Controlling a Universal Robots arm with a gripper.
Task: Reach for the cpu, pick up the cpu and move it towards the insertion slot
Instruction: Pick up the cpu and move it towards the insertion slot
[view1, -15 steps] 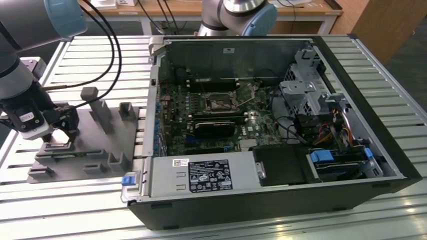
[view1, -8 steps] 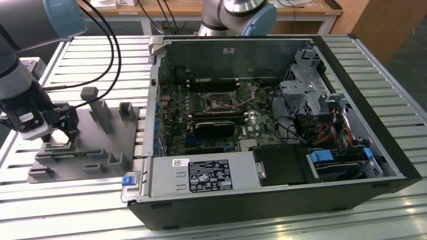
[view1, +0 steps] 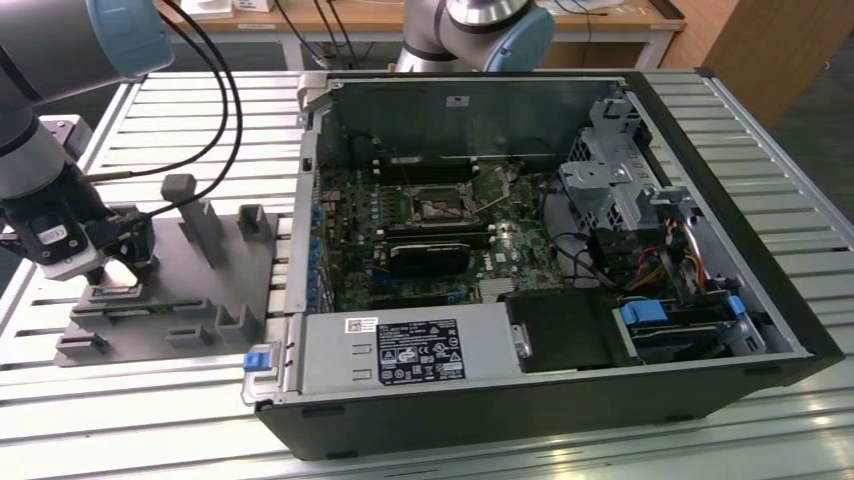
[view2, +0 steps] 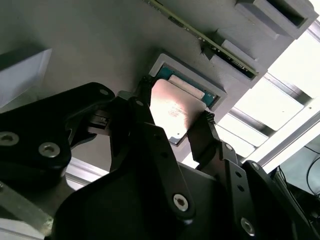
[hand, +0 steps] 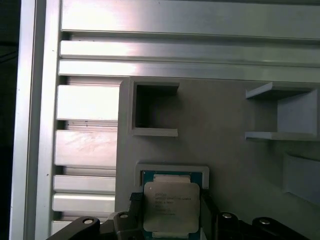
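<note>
Exterior view first: the arm comes down at the exterior view's left, and its gripper (view1: 118, 274) hangs low over the middle of the left side of the grey fixture (view1: 200, 300), a flat plate with upright blocks that lies on the slatted metal table (view1: 160, 420). To the exterior view's right of the fixture lies the open computer case (view1: 727, 130), its motherboard facing up. The insertion slot (view1: 434, 205) sits near the middle of that board, just on the far side of the black card (view1: 427, 258) and well apart from the gripper. A second robot arm (view1: 481, 30) stands at the far edge of the table, behind the case.

Both wrist views look down past the gripper at the fixture. In the second wrist view the cpu (view2: 177, 112) shows its silvery top between the two black fingers (view2: 205, 132), which press on opposite edges of the chip, so the gripper (view2: 176, 100) is clamped on it. The chip sits in a shallow square pocket (view2: 220, 90) in the fixture, with a teal edge showing inside the pocket's rim. The chip has not yet cleared the pocket and is still touching it. In the first wrist view the cpu (hand: 171, 206) overlaps the pocket (hand: 172, 169), beside an empty square recess (hand: 154, 107) in the plate.
</note>
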